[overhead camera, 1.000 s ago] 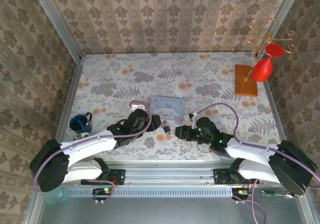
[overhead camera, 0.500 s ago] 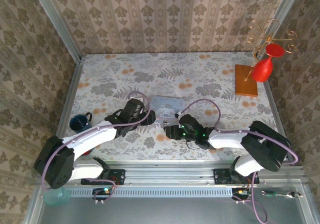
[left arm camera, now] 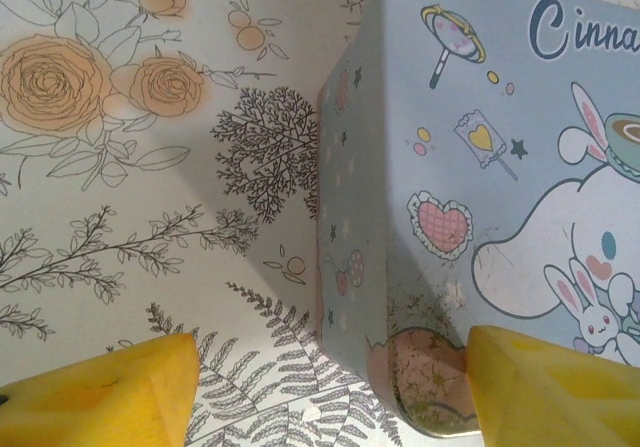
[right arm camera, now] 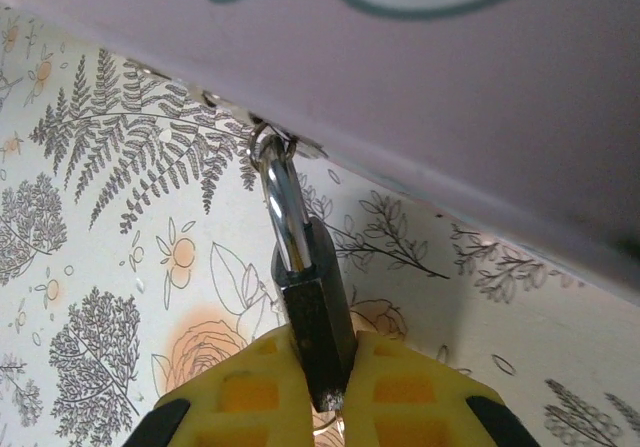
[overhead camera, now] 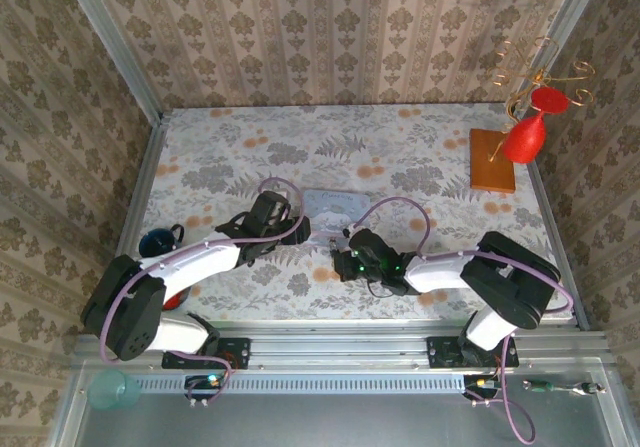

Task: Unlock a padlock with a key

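The padlock (right arm camera: pixel 318 317) is a small dark block with a silvery shackle (right arm camera: pixel 283 207). The shackle hooks through the clasp on the front wall of the pastel cartoon tin (right arm camera: pixel 450 87). My right gripper (right arm camera: pixel 325 392) is shut on the padlock's body, its yellow fingers (right arm camera: pixel 240 397) pinching it from both sides. From above, that gripper (overhead camera: pixel 339 258) sits at the tin's near edge (overhead camera: pixel 335 205). My left gripper (left arm camera: pixel 330 397) is open at the tin's left end and straddles a corner of the tin (left arm camera: pixel 480 167). One yellow finger (left arm camera: pixel 555 387) is over the lid. The key is hidden.
A dark blue mug (overhead camera: pixel 158 241) stands at the table's left edge. At the back right, a red glass (overhead camera: pixel 525 132) hangs on a gold wire stand with a wooden base (overhead camera: pixel 492 159). Patterned walls close three sides of the table.
My right gripper has slid left to the tin's front and shut on the padlock. My left gripper has moved slightly up and left along the tin's left end and stays open.
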